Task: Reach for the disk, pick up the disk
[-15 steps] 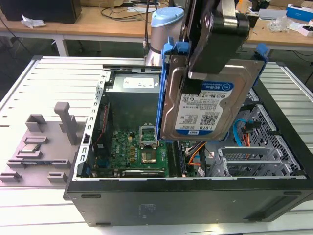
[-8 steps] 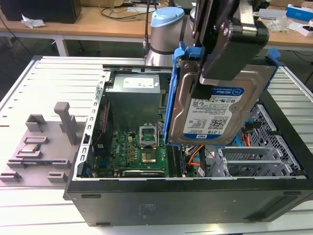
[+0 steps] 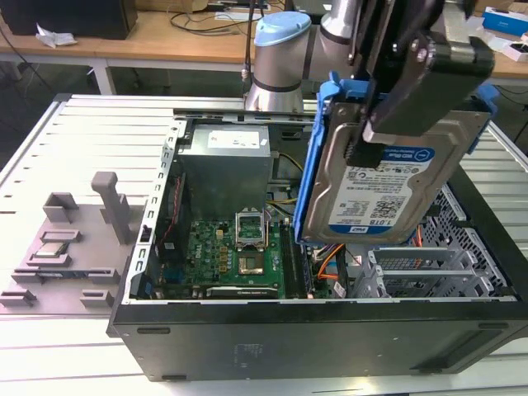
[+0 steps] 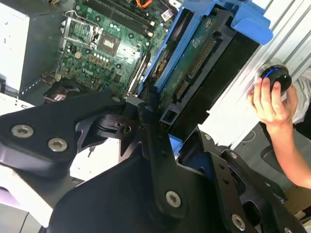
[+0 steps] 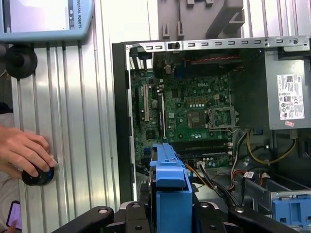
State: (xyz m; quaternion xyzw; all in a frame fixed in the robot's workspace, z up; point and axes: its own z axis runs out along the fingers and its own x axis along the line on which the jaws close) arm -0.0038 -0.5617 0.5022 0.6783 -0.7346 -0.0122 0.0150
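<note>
Since my claw (image 3: 373,124) is clamped on the disk (image 3: 375,186), which hangs tilted in the air above the open computer case (image 3: 313,346), I judge reach and pickup done, nothing left.

One hard drive (image 3: 388,186) in its blue bracket (image 3: 318,148) hangs at the upper right of the exterior view, clamped by one gripper (image 3: 375,132). One open computer case (image 3: 313,338) fills the lower centre, with one green motherboard (image 3: 235,256), one empty processor socket (image 3: 252,231) and one grey power supply (image 3: 224,169). One grey fixture plate (image 3: 74,247) sits at left. One person's hand (image 5: 22,150) rests on one black knob (image 5: 36,177) in the first wrist view.
</note>
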